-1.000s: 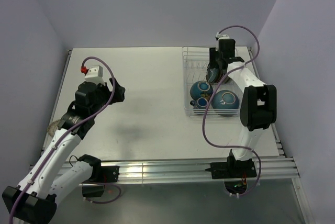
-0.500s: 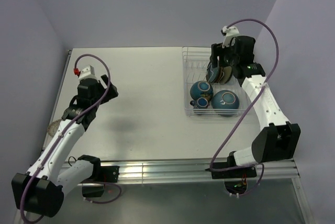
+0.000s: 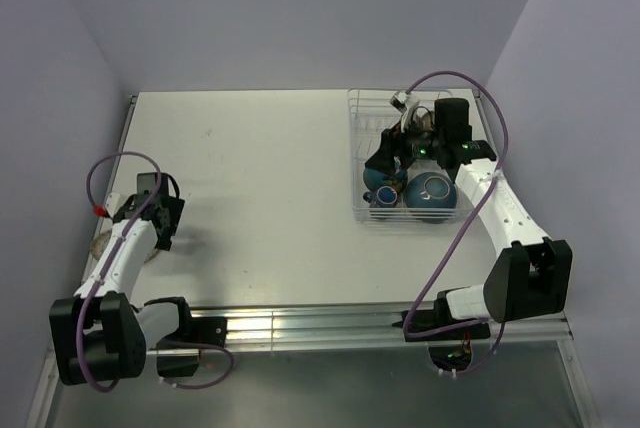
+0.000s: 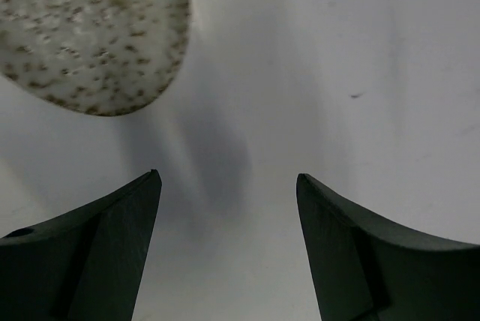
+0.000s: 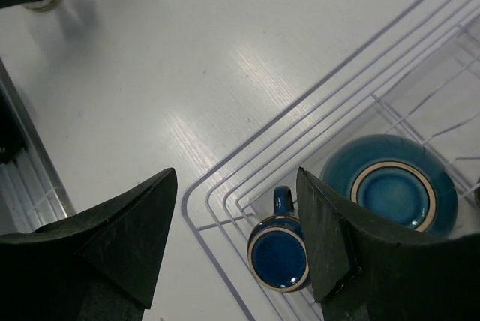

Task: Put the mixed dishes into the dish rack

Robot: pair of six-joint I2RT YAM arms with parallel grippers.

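Observation:
The white wire dish rack (image 3: 358, 108) stands at the far right and holds a teal-blue bowl (image 3: 432, 195), a second blue bowl (image 3: 384, 176) and a small blue mug (image 3: 385, 197). My right gripper (image 3: 378, 160) hovers open and empty over the rack's front left corner. The right wrist view shows the mug (image 5: 279, 253) and an upturned bowl (image 5: 390, 186) below the gripper (image 5: 236, 175). A speckled grey plate (image 3: 100, 245) lies at the table's near left edge. My left gripper (image 3: 163, 231) is open beside it, with the plate (image 4: 90, 28) ahead and to the left of the gripper (image 4: 229, 178).
The table's left rail (image 3: 118, 163) runs close to the speckled plate. The right arm's purple cable (image 3: 450, 238) loops over the rack's near side. A metal rail (image 3: 330, 323) runs along the near table edge.
My left arm has swung back and down to the near left, beside the speckled plate. The right gripper has left the upright plates and moved toward the rack's front left corner.

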